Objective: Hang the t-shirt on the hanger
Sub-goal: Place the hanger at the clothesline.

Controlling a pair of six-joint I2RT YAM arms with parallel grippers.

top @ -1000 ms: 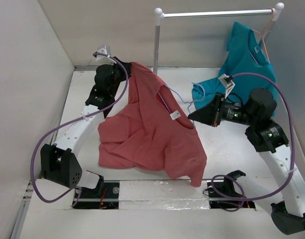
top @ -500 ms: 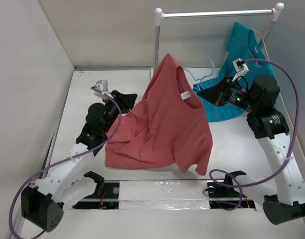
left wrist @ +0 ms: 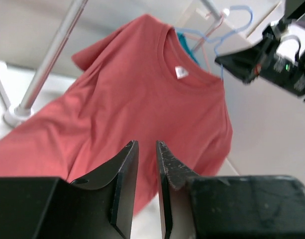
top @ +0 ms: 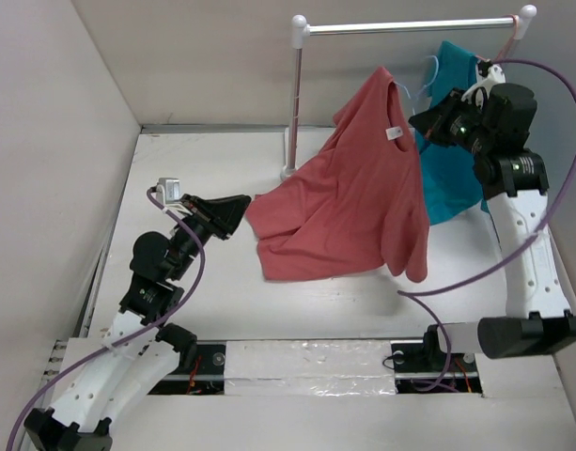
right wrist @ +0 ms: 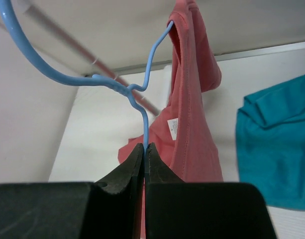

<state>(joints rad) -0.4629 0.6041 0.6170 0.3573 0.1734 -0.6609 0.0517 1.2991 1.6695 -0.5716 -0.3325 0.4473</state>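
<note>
R gripper [right wrist: 144, 149] pinches the hanger [right wrist: 144, 124] wire tight. T-shirt [top: 363, 197] hangs from it at 1 o'clock, hem trailing on table. L gripper [left wrist: 146, 144] at 8 o'clock, jaws slightly apart, empty. Next, prob: hook it onto rail [top: 410, 25], w/o shirt slipping.

Only one candidate for text here: the white neck label [right wrist: 172, 128] on the t-shirt [top: 353, 197], sitting just inside the collar [left wrist: 192, 83]. The right wrist view has the closest look at it. It hangs just below the collar as a small pale rectangle, and any print on it is too faint and blurred to read. From the left wrist it is a plain white square inside the collar ring, with nothing legible. From above it is just a white speck at the collar. So no word, brand, number or sign can be read in any view.
</note>
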